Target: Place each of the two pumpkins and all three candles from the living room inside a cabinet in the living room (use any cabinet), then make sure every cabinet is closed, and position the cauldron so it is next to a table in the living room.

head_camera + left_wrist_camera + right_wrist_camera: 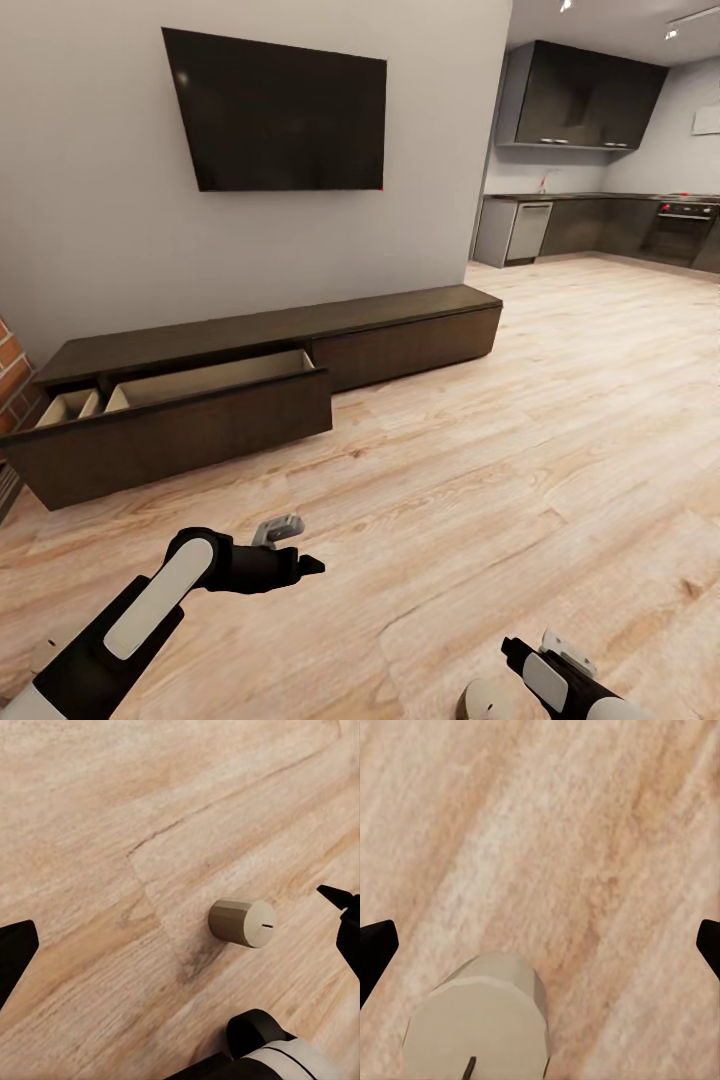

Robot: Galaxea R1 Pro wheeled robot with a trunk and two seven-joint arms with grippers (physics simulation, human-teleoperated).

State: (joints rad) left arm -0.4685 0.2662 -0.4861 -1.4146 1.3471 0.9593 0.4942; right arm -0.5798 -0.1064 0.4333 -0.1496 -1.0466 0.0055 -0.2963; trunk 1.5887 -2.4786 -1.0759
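Head view: cabinet [270, 365] against the wall under the TV [278, 110], left drawer [190, 400] pulled out and showing bare tan inside; left hand [290, 545] hovering over the plank floor [520, 420], right hand [555, 650] low beside a pale candle [485, 700] at the frame's bottom edge. Left wrist view: short beige candle [241, 922] standing on the floor, wick up, fingertips [15, 949] spread wide with nothing between. Right wrist view: candle [480, 1031] close under the wide-open, empty hand; likely light, rigid, smooth wax, so best gripped across the round side at mid-height.
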